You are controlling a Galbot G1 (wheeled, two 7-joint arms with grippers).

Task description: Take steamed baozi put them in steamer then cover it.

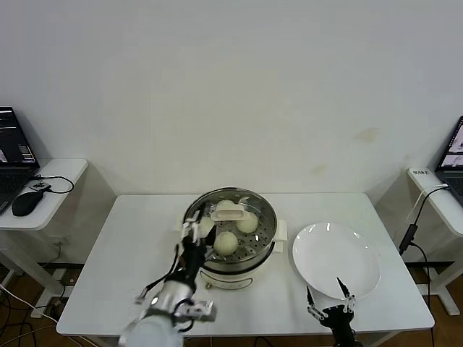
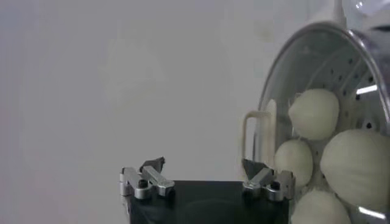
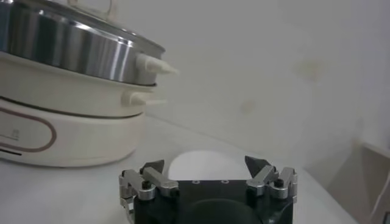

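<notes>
The steamer (image 1: 265,238) stands mid-table on its cream base (image 3: 67,131). The clear glass cover (image 1: 242,199) lies on it, cream handle (image 1: 226,212) at centre. Several cream-white baozi (image 1: 226,243) show through the glass on the perforated tray. My left gripper (image 1: 192,233) is open and empty at the steamer's left rim. In the left wrist view, that gripper (image 2: 203,167) has its jaws wide apart, with the cover's handle (image 2: 253,137) and the baozi (image 2: 314,114) just beyond. My right gripper (image 1: 329,300) is open and empty, low at the table's front edge near the plate.
An empty flat white plate (image 1: 336,259) lies right of the steamer and also shows in the right wrist view (image 3: 201,165). Side tables with laptops stand far left (image 1: 14,155) and far right (image 1: 452,155), with a mouse (image 1: 27,204) and cables.
</notes>
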